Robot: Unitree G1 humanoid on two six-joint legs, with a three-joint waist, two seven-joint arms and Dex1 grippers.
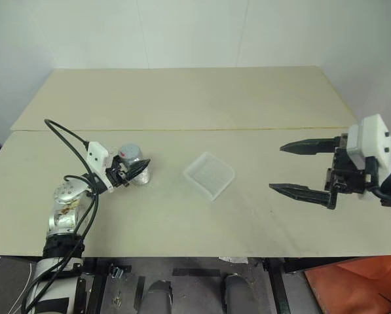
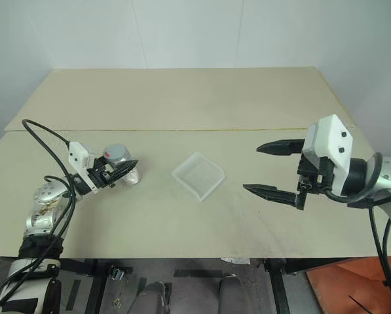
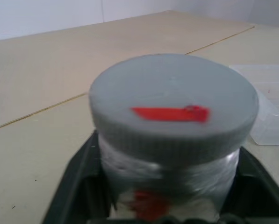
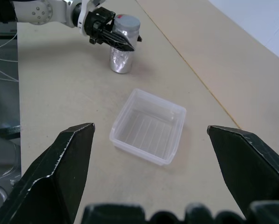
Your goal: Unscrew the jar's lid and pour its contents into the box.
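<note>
Your left gripper has its 2 black fingers closed on the jar, clamping the silvery sides just under the lid. Seen from that wrist, the grey lid is screwed on, with a red mark across its top and a second red-orange mark lower on the jar's side. You can see the jar standing upright on the table, on your robot's left side, in the grip.

Your right gripper hangs above the table on the right with its jaws spread wide and nothing between them.

Between the 2 grippers sits the box, a shallow clear tray with a ribbed bottom, turned corner-on to you. It lies near the jar but not touching it, well apart from the right gripper.
</note>
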